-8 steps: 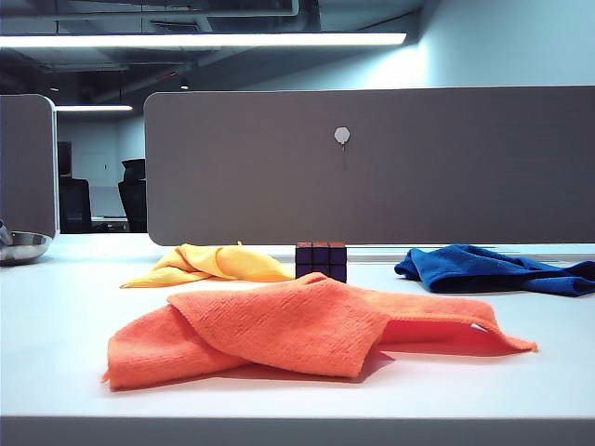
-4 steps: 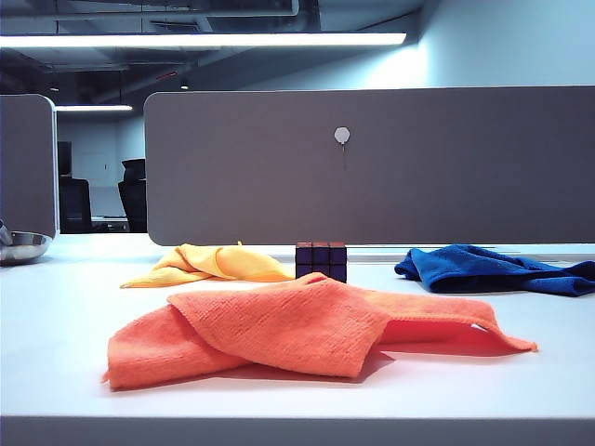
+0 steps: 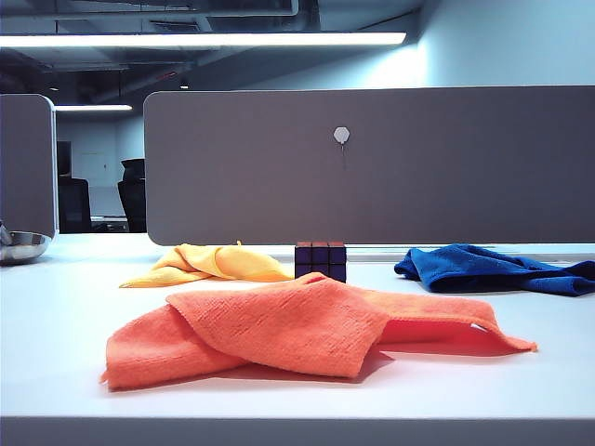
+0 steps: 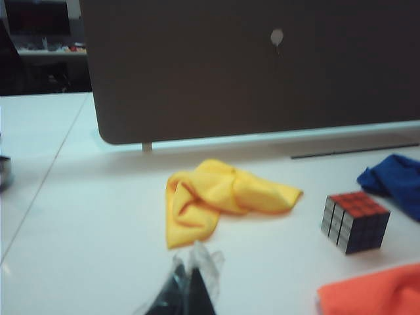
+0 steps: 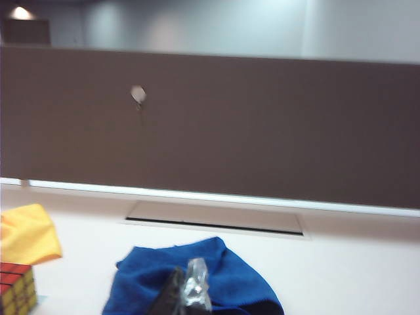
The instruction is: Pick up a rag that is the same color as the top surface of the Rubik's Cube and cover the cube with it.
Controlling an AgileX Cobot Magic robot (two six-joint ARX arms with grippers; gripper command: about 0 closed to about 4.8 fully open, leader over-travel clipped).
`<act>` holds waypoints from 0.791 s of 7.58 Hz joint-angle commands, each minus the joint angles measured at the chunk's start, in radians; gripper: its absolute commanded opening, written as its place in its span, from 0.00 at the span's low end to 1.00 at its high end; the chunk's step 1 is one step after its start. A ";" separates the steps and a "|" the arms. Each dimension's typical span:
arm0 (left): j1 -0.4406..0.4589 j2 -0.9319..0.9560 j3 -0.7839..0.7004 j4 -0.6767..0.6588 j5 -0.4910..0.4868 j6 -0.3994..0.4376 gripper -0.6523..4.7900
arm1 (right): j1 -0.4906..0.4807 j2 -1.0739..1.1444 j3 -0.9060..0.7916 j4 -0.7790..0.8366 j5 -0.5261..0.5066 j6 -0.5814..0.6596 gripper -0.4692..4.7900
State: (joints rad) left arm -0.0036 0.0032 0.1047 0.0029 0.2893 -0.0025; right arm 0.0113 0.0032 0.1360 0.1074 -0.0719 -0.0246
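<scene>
Rubik's Cube, a small black-gridded puzzle cube with a red-orange top face, stands on the pale worktop and serves as the landmark for everything else. Just in front of the cube, nearer the exterior camera, lies the rag, a large fuzzy bright orange microfibre cloth, rumpled and folded over itself. A smaller yellow cloth lies to the cube's left and a dark blue cloth to its right, both near it but apart.

Neither arm shows in the exterior view. The left pincer hangs above the worktop short of the yellow cloth, its tips pressed together and empty. The right pincer is likewise pressed together and empty, on the near side of the blue cloth.

The step in hand appears to be the approach to the rag. It would go best if a pincer spread first, then came down on a raised fold near the rag's edge rather than its flat middle, so the cloth lifts clear and drapes over the cube without knocking it.
</scene>
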 commanded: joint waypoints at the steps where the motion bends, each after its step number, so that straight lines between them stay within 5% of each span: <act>1: -0.002 0.002 0.085 -0.087 0.088 -0.036 0.11 | 0.000 0.009 0.135 -0.191 -0.043 -0.011 0.08; 4: -0.002 0.027 0.195 -0.255 0.120 -0.031 0.11 | 0.000 0.104 0.285 -0.338 -0.144 -0.037 0.08; 6: -0.002 0.186 0.375 -0.338 0.241 0.032 0.11 | 0.002 0.378 0.512 -0.509 -0.376 -0.038 0.08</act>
State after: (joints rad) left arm -0.0036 0.1810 0.4671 -0.3347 0.4988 0.0265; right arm 0.0128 0.3702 0.6373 -0.3992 -0.4118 -0.0612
